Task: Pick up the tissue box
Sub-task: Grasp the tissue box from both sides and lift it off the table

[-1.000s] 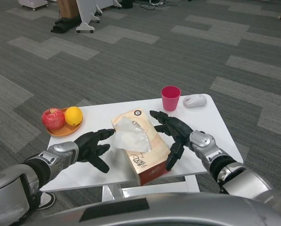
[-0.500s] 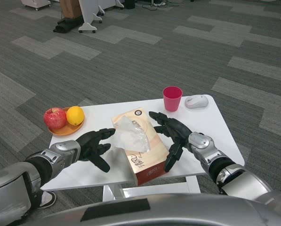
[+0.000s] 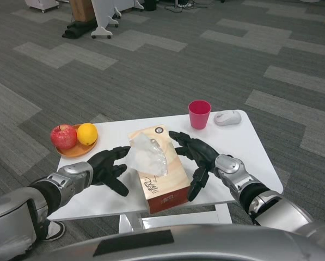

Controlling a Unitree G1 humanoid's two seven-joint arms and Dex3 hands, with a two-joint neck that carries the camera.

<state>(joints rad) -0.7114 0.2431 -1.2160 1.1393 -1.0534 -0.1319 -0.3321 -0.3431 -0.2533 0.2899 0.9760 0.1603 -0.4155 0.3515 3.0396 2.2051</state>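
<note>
The tissue box (image 3: 158,176), tan with a red near end and a white tissue sticking out of its top, lies on the white table (image 3: 238,138) near the front edge. My right hand (image 3: 195,156) has its fingers spread and lies against the box's right side. My left hand (image 3: 110,166), fingers also spread, is at the box's left side with its fingertips at the box's edge. The box rests on the table between the two hands.
An orange plate (image 3: 73,150) with a red apple (image 3: 63,136) and an orange (image 3: 87,134) sits at the table's left end. A pink cup (image 3: 198,113) and a white mouse (image 3: 227,117) stand at the back right. A cart's legs (image 3: 105,24) show on the floor far behind.
My right hand has moved left against the box, and the box has slid a little to the left toward my left hand. The left hand has barely moved.
</note>
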